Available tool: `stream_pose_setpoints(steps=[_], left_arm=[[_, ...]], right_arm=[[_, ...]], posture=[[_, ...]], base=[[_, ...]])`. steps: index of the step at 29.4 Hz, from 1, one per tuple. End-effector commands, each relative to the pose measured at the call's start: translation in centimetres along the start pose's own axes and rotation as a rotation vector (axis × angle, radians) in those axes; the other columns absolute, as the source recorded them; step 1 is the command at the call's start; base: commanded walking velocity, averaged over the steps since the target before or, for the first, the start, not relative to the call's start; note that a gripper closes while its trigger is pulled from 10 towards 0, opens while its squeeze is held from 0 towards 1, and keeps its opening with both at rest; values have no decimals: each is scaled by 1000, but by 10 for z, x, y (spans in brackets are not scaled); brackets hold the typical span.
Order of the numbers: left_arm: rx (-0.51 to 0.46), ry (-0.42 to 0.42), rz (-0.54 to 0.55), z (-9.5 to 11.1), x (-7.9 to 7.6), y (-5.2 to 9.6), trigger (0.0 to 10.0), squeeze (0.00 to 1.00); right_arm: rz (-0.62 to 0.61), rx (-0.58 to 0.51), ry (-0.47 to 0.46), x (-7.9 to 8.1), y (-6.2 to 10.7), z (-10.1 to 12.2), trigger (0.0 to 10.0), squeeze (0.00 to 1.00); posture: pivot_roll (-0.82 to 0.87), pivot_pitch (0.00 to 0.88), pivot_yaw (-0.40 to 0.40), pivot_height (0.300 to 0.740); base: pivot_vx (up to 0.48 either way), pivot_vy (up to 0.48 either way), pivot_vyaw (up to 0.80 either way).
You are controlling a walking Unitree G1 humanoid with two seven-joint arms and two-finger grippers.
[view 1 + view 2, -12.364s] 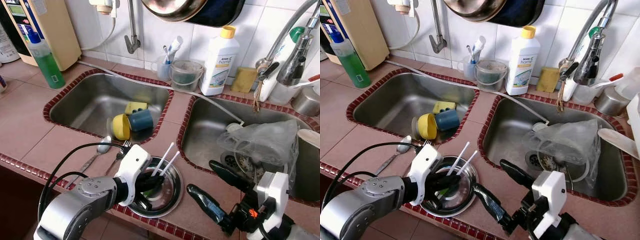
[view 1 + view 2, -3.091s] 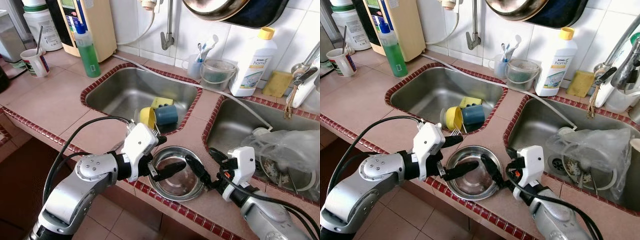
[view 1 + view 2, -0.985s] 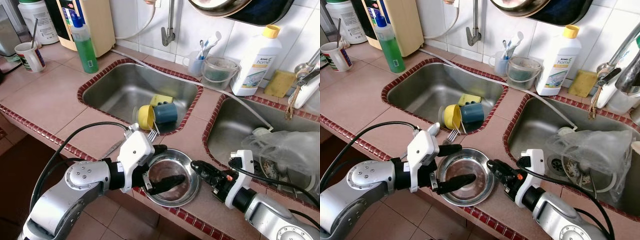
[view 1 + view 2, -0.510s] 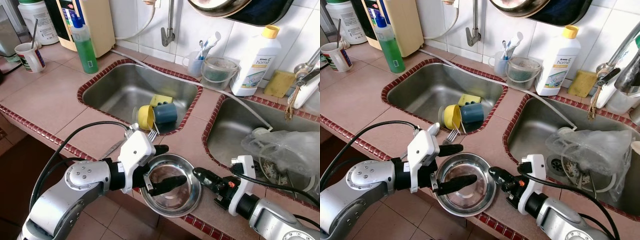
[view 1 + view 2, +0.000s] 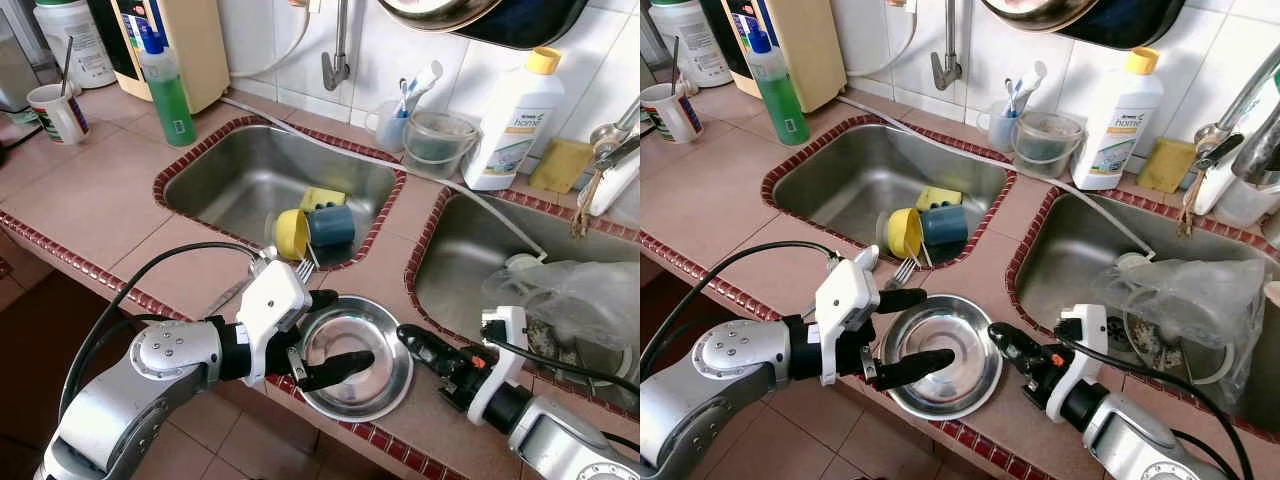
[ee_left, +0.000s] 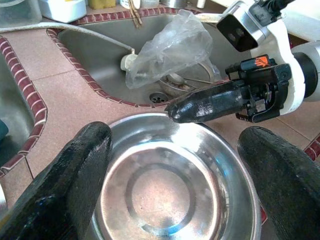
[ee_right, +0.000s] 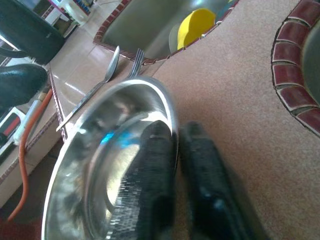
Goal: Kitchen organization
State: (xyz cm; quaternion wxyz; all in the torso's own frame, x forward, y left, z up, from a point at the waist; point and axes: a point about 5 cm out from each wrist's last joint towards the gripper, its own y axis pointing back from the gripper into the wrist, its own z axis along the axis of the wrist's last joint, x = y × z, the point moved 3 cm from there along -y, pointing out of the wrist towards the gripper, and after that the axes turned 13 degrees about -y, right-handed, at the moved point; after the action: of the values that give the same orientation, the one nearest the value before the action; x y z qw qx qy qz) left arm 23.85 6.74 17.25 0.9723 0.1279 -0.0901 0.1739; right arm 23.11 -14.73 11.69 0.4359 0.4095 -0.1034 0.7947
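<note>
There are two sinks (image 5: 250, 180) and one steel bowl (image 5: 375, 335). Two cups (image 5: 318, 226) lie at 12 o'clock from it. One spoon (image 7: 97, 80) and one fork (image 7: 134, 68) are there.

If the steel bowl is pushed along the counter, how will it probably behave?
The steel bowl looks rigid, thin and polished, so it would probably slide easily on the tiled counter. The right gripper pinches only its rim, so it may tilt. The left gripper straddles it, open.
</note>
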Motion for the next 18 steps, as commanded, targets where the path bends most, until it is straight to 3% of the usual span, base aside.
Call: stream_pose_setpoints(steps=[1, 10, 18], left_arm=[[-3, -13, -5, 3, 0, 1, 10000, 0], [-2, -14, -7, 4, 1, 1, 10000, 0], [-1, -17, -5, 4, 1, 1, 10000, 0]], right_arm=[[-30, -1, 19, -3, 3, 1, 10000, 1000], [-80, 2, 9, -12, 5, 0, 10000, 1000], [-48, -7, -11, -10, -6, 1, 10000, 1000]], posture=[[-61, 121, -1, 731], [-59, 121, 2, 731], [-54, 120, 2, 731]], base=[[0, 0, 0], [0, 0, 0], [0, 0, 0]])
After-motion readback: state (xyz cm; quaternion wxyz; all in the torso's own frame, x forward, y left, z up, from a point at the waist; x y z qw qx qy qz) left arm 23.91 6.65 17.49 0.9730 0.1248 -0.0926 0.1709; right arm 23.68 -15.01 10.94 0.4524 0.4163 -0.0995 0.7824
